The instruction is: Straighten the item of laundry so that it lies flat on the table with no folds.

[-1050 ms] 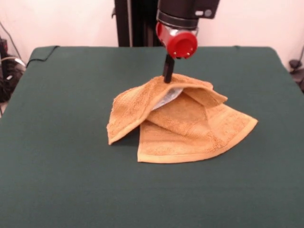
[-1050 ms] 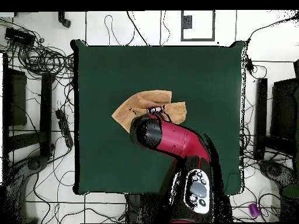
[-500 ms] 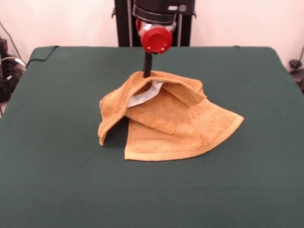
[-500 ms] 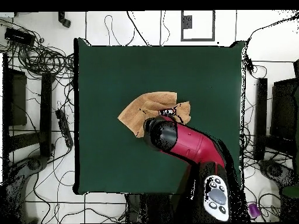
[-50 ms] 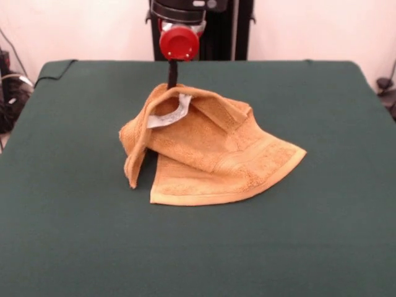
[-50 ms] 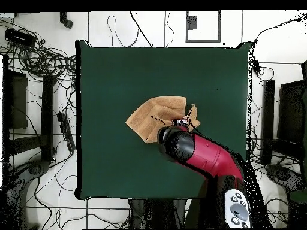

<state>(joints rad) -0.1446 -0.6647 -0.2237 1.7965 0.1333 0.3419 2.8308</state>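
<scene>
Looking from the front, you see the towel (image 5: 204,154) heaped mid-worktop (image 5: 74,235), its left flap hanging folded; your fingers (image 5: 172,79) are clenched on its raised peak beside the white label (image 5: 166,116); rightward, a banded corner lies flat.

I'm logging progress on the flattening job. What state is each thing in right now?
hand towel: folded over itself, one part lifted off the table and hanging from the gripper, the rest lying on the cloth; not flat.
care label: exposed, just below the raised fold.
gripper: jaws shut on the towel's raised top edge.
table: green cloth, bears the towel's lower part.
</scene>
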